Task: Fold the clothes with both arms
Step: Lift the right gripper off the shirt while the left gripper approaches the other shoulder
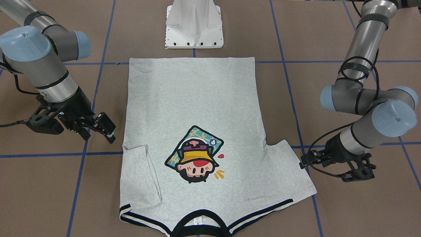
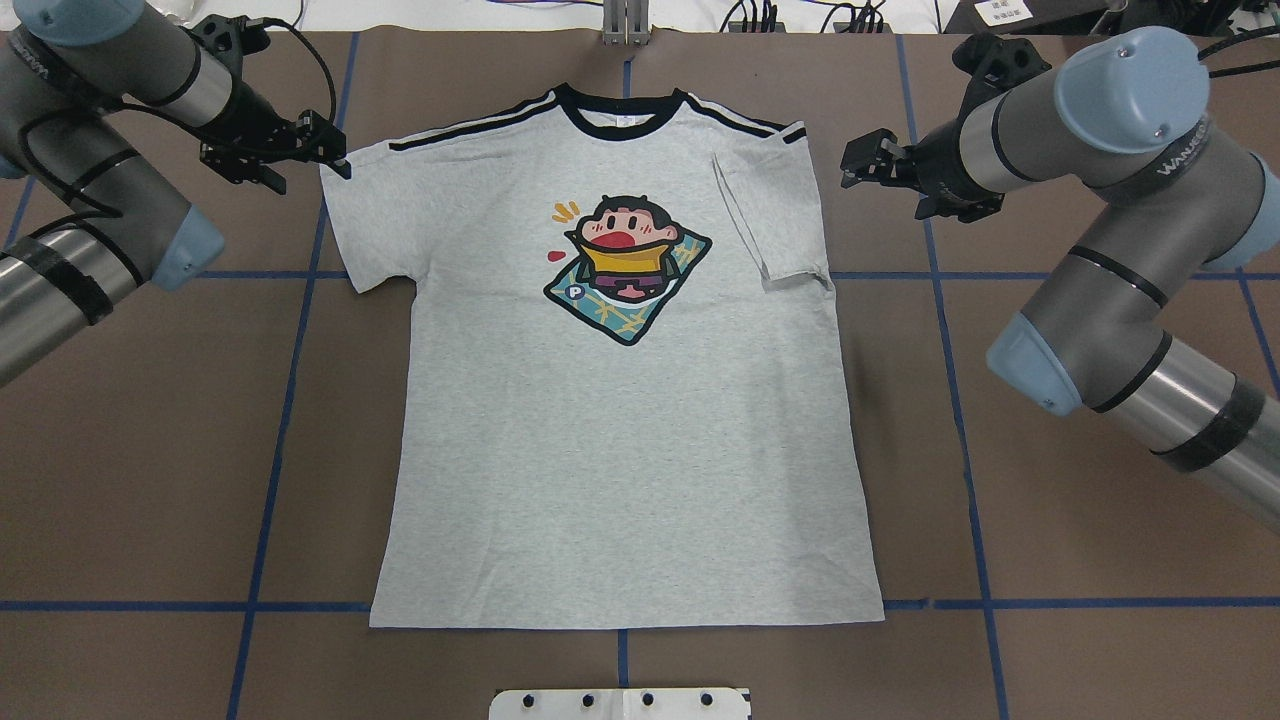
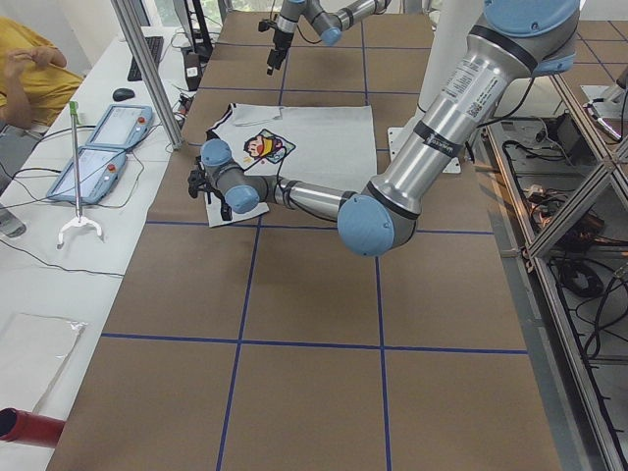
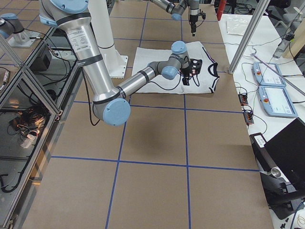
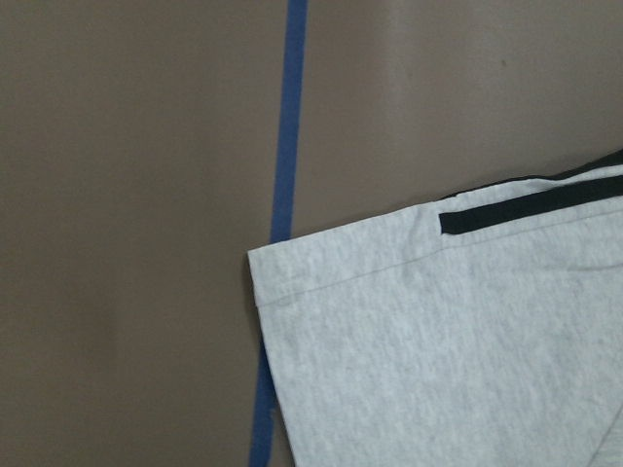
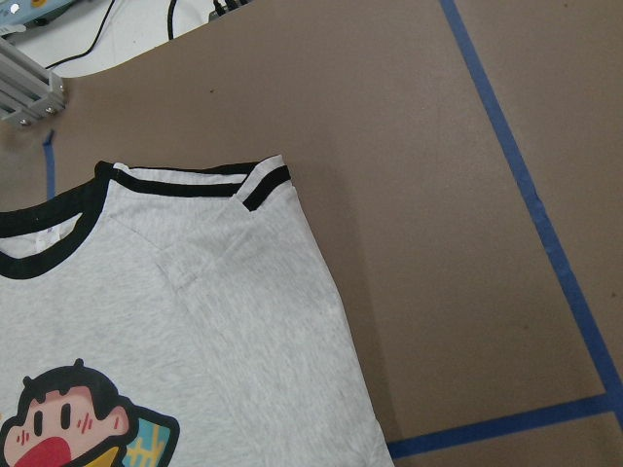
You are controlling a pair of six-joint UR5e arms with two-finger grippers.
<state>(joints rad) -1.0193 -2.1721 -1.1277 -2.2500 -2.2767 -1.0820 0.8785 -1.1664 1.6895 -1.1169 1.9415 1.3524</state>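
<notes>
The grey T-shirt (image 2: 620,450) lies flat and print-up on the brown table, collar (image 2: 620,108) at the far side; it also shows in the front view (image 1: 197,98). Its sleeve on my right (image 2: 770,225) is folded in over the body. Its sleeve on my left (image 2: 360,215) lies spread out. My left gripper (image 2: 335,150) hovers open and empty at that sleeve's outer corner (image 5: 282,282); in the front view it (image 1: 302,163) sits just beside the sleeve. My right gripper (image 2: 855,165) is open and empty, off the shirt beside the folded shoulder (image 6: 263,185), and shows in the front view (image 1: 110,131).
The white base block (image 1: 194,26) stands at the shirt's hem side. Blue tape lines (image 2: 290,400) cross the brown table. A side table with teach pendants (image 3: 98,147) and a seated person (image 3: 29,59) lies beyond the far edge.
</notes>
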